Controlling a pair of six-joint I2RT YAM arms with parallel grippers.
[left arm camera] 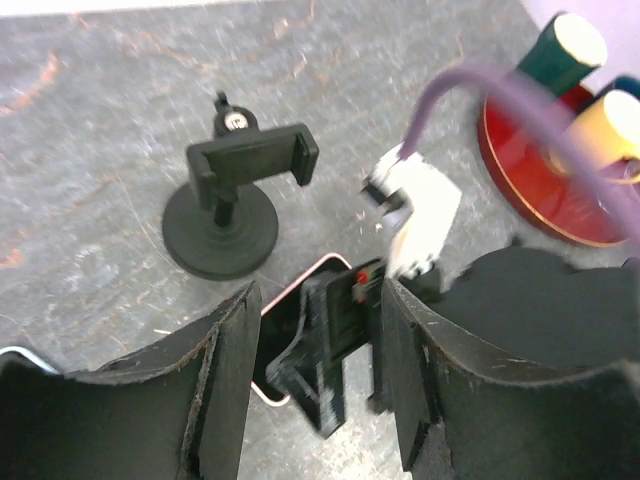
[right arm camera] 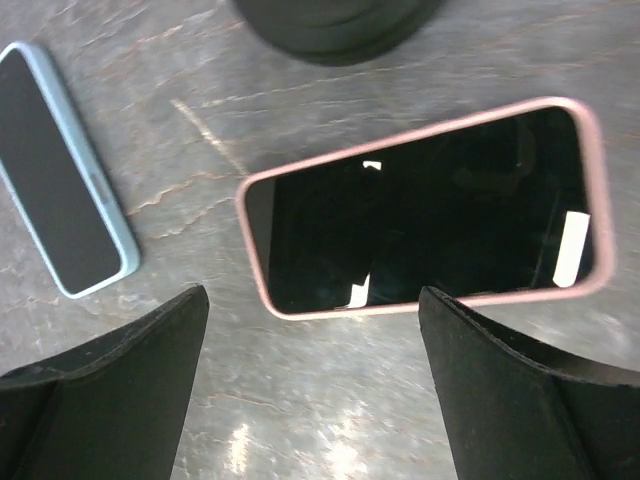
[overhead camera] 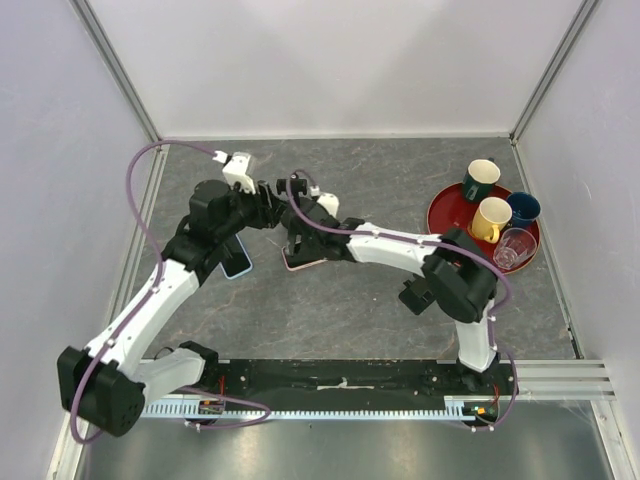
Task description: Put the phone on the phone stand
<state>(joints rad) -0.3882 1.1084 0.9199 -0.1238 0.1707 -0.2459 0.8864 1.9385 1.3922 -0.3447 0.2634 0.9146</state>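
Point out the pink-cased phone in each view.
Top external: phone at centre, mostly hidden by the right arm.
Left wrist: bottom centre, partly hidden.
Right wrist: centre-right, lying flat.
Landmark: light-blue phone, to its left in top and right wrist views.

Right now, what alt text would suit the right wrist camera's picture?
A pink-cased phone lies flat, screen up, on a grey table, just beyond the open right gripper. A light-blue-cased phone lies at left.

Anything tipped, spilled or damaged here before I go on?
Nothing stands out. The pink phone lies flat, screen up, no visible cracks; the stand is upright; the cups sit upright on the tray.
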